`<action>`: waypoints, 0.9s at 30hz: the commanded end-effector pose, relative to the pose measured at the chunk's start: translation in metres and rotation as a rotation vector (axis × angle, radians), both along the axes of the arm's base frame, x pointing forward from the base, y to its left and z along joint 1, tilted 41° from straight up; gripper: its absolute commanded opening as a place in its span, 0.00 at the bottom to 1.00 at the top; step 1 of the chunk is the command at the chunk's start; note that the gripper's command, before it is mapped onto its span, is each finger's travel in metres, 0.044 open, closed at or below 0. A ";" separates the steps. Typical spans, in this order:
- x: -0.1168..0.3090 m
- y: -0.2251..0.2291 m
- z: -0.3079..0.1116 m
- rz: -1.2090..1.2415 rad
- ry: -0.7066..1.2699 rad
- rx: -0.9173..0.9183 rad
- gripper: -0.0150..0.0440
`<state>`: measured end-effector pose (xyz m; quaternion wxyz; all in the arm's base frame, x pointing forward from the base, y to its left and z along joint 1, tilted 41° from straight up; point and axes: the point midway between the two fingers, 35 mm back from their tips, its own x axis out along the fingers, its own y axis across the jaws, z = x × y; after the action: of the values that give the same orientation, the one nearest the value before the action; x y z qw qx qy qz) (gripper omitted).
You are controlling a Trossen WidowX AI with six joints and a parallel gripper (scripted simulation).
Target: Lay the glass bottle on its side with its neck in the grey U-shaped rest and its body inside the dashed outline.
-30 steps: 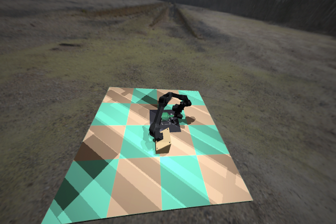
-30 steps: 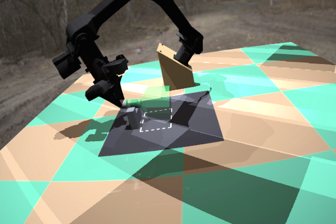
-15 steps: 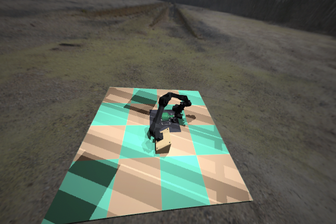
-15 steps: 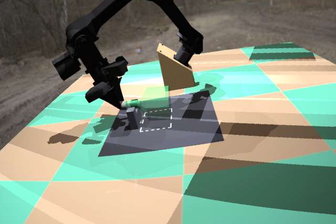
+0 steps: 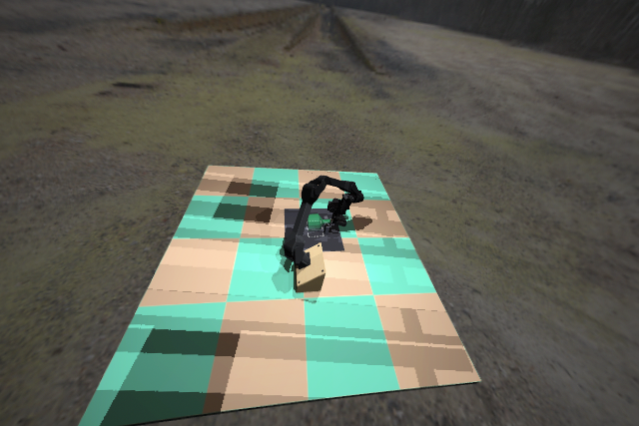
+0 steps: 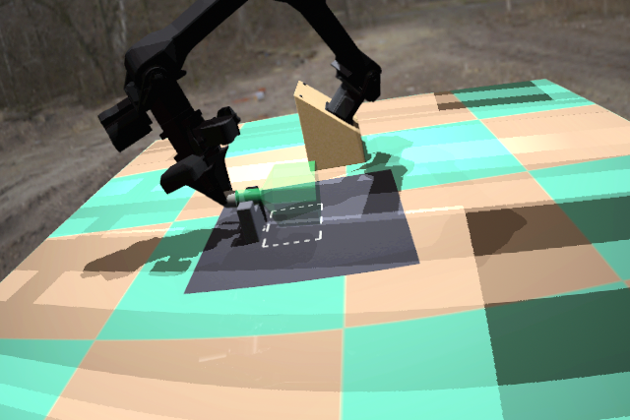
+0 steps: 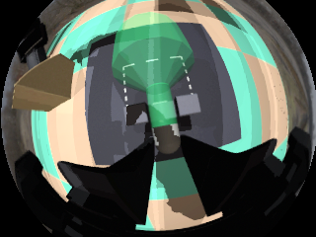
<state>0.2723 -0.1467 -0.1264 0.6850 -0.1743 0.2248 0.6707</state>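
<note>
"What has the black gripper [image 5: 337,223] [image 6: 229,200] [image 7: 166,140] got?"

"Its fingers are partly open, clamped on the mouth end of the green, see-through glass bottle [image 5: 315,220] [image 6: 289,196] [image 7: 153,59]."

"Is the bottle on its side?"

"Nearly level, yes. From the exterior side, its body points to three o'clock from the gripper. Its neck is at the grey U-shaped rest [image 6: 248,222] [image 7: 189,104]; I can't tell whether they touch."

"And the body?"

"It looks raised over the dark grey mat [image 5: 332,244] [image 6: 366,247] [image 7: 222,109]. Looking from the wrist, it reaches past the twelve o'clock edge of the white dashed outline [image 5: 316,236] [image 6: 292,242] [image 7: 175,57]."

"What's farther out?"

"The tan, wedge-shaped block [image 5: 312,271] [image 6: 333,146] [image 7: 44,81] carrying the black jointed arm [image 5: 303,214] [image 6: 208,14], at about two o'clock from the gripper in the exterior view. It stands on the teal-and-peach checkered worktop [image 5: 268,359] [image 6: 305,354] [image 7: 54,143]."
</note>
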 end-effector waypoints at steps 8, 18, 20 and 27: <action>0.001 0.003 0.000 0.001 -0.001 -0.002 0.44; 0.000 0.004 -0.001 0.003 -0.008 -0.010 0.44; 0.000 0.005 -0.001 0.003 -0.009 -0.012 0.44; 0.000 0.005 -0.002 0.004 -0.015 -0.019 0.44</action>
<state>0.2730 -0.1447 -0.1293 0.6833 -0.1903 0.2260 0.6677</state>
